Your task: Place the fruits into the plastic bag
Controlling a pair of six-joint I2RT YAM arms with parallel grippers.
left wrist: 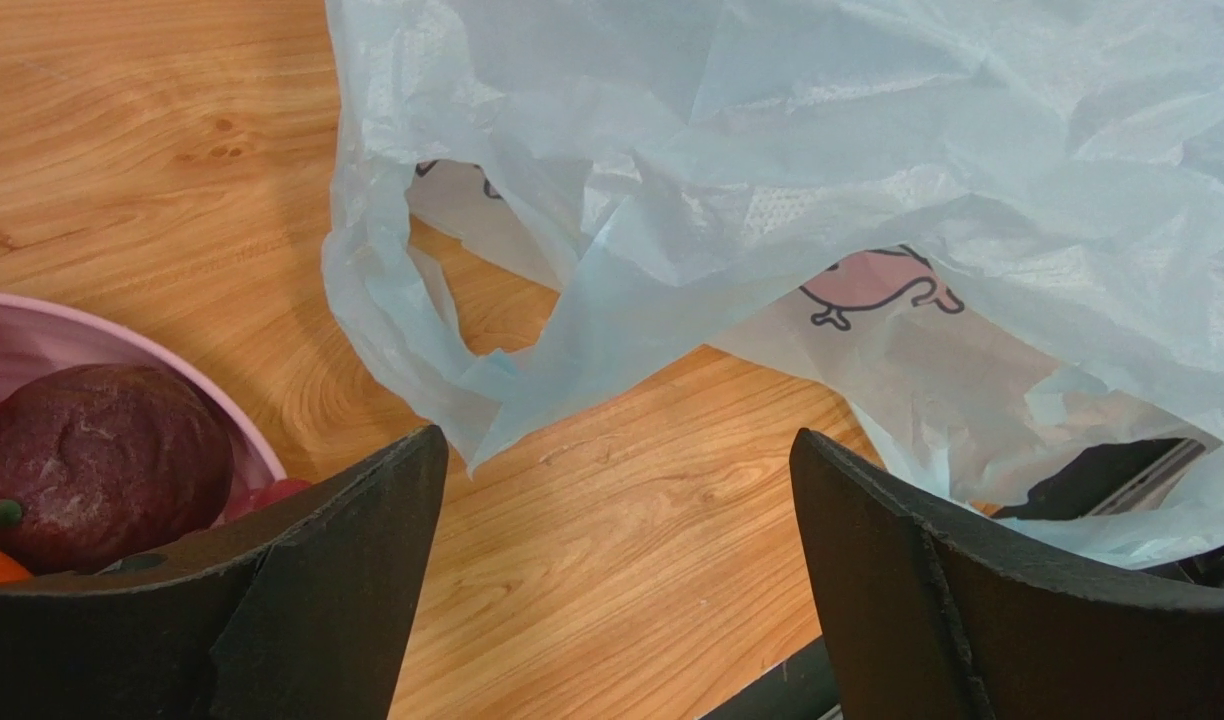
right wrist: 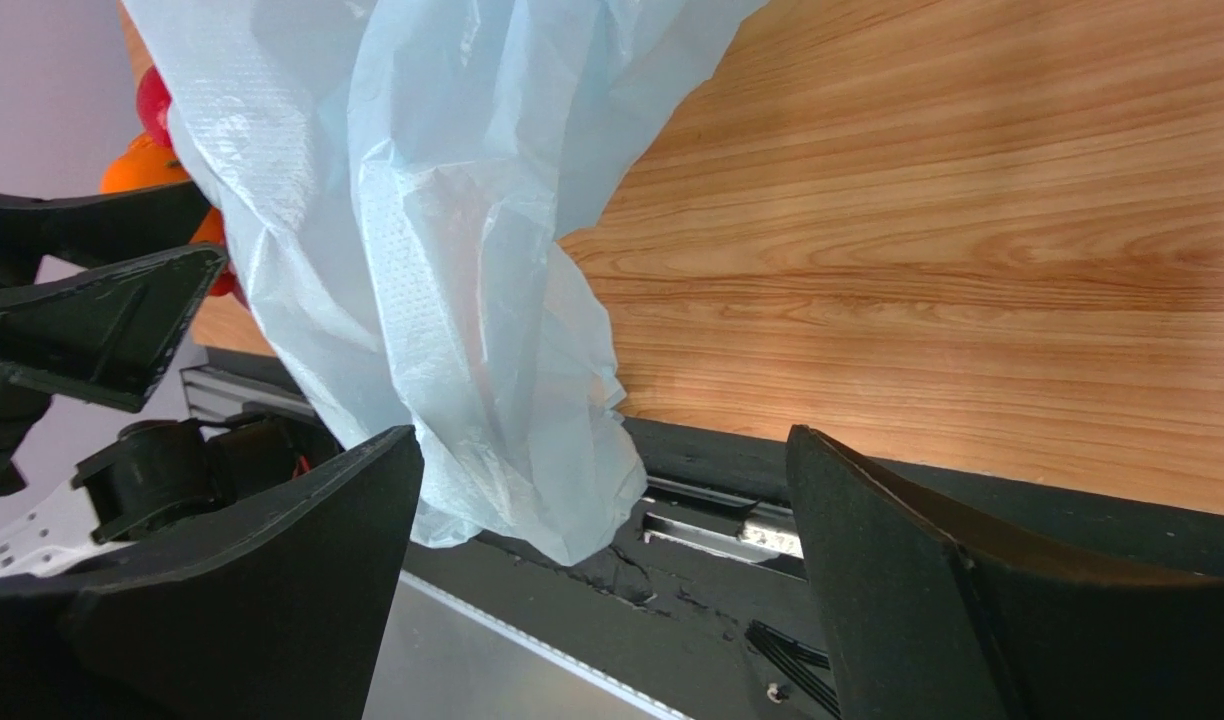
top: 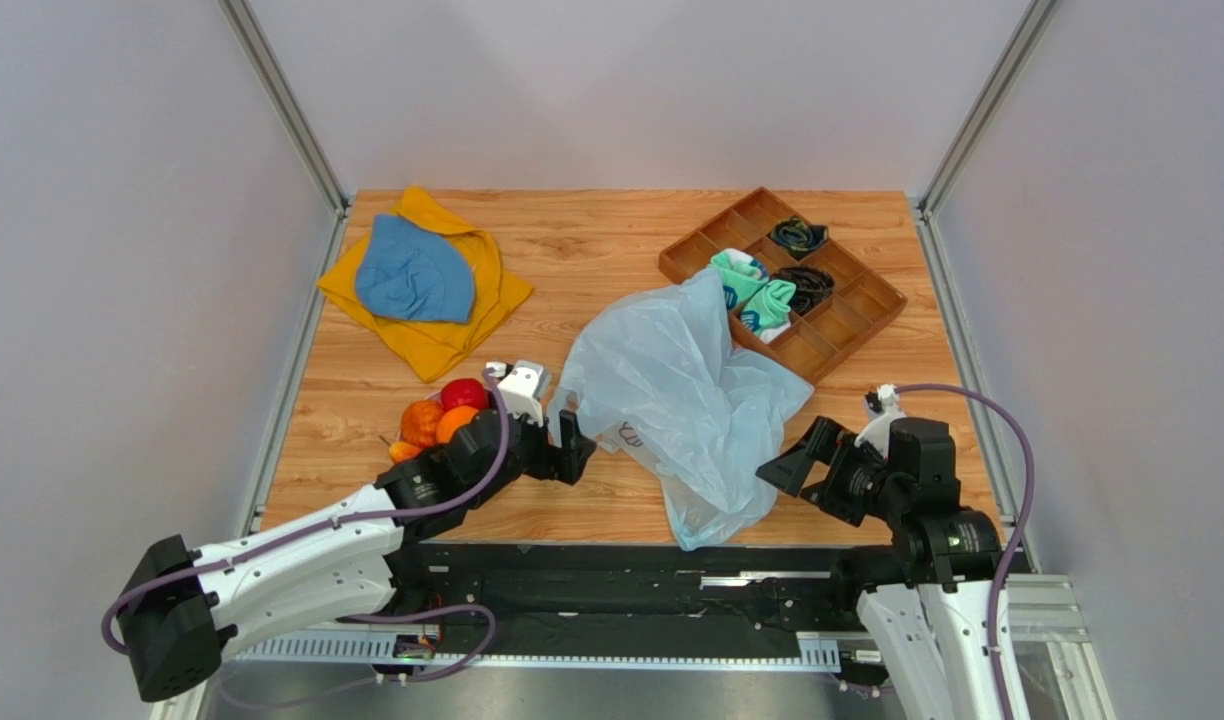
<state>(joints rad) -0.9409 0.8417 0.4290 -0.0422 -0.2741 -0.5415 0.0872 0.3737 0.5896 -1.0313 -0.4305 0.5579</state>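
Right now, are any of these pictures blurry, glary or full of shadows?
Top view: soft even light, sharp, no harsh shadows around the bag. Left wrist view: table grain and bag print crisp, fingers dark. Right wrist view: bag bright but textured, no blur.

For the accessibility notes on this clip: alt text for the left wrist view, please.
The pale blue plastic bag lies crumpled on the wooden table, a handle loop facing the open, empty left end effector. At lower left, a dark purple plum sits on the pink plate.
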